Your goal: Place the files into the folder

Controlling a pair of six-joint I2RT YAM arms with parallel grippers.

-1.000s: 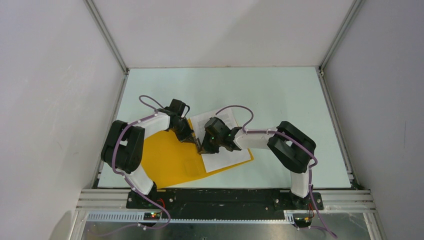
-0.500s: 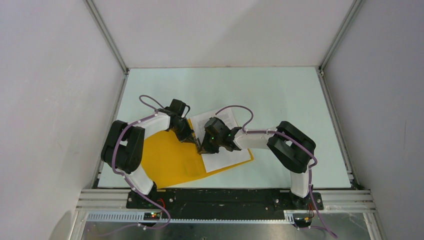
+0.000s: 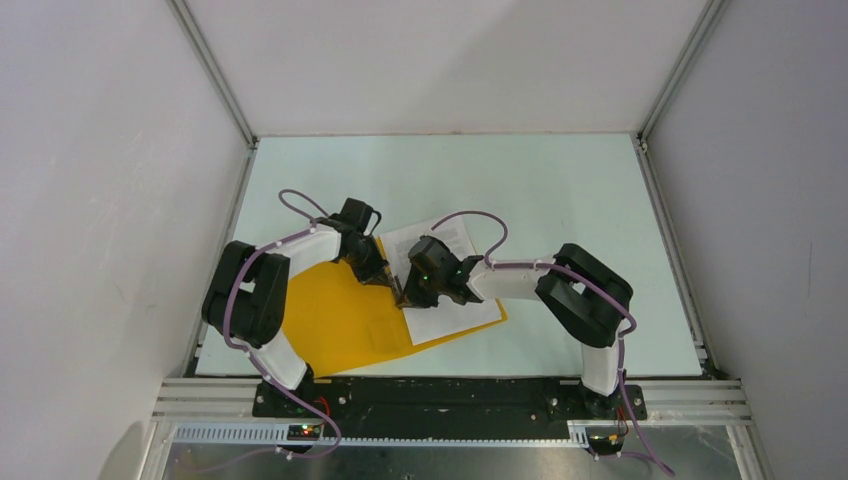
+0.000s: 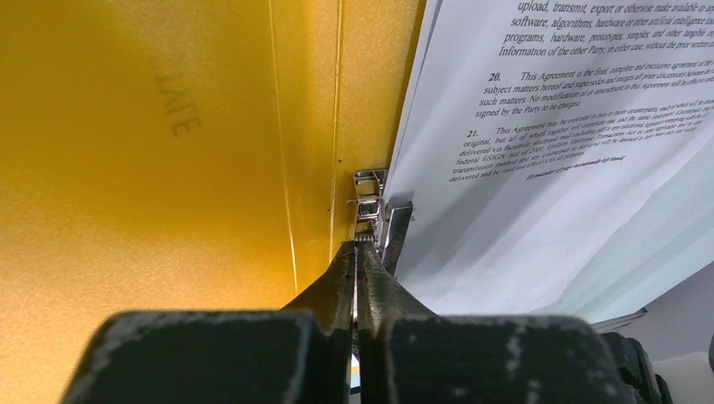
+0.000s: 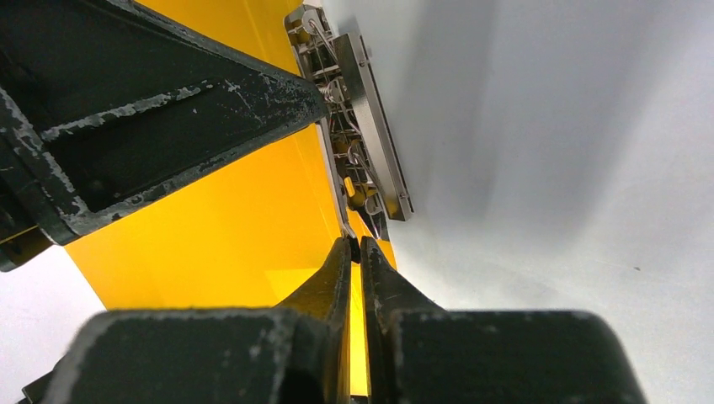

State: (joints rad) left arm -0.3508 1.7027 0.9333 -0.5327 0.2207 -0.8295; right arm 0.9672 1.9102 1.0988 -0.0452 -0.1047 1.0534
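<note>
Left claw (image 4: 360, 244): closed, tips at metal clip (image 4: 371, 192) | Right claw (image 5: 356, 246): closed, tips at clip's near end | Files (image 4: 556, 135): on open folder (image 3: 330, 322), right of clip

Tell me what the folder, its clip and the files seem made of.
The folder: probably plastic, orange-yellow, faintly grainy sheen with moulded creases. The clip: metal, bright silvery reflections. The files: thin matte white paper, printed black text, edges bending.
</note>
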